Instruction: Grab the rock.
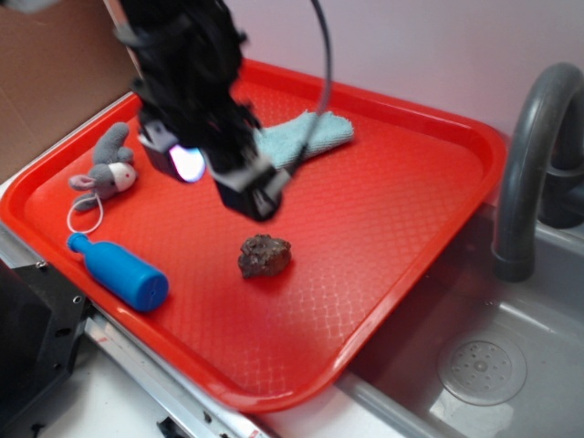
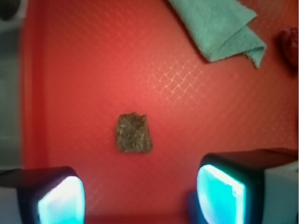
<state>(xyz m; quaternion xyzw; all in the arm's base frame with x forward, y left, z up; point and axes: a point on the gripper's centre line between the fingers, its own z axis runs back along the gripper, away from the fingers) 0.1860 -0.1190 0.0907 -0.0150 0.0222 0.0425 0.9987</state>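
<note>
Wide-spread jaws of the gripper (image 2: 140, 198) hang above the rock (image 2: 134, 133) on the red tray (image 1: 401, 219).

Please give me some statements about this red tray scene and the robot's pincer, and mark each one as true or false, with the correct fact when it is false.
1. The small dark brown-grey lumpy rock lies on the red plastic tray. True.
2. The pincer is closed around the rock. False: its fingers stand apart and the rock lies free on the tray, not between them.
3. The blue plastic bottle stands upright. False: it lies on its side near the tray's edge.
4. The light teal folded cloth rests on the tray. True.
5. The grey stuffed toy animal lies in the grey sink. False: it lies on the tray.
</note>
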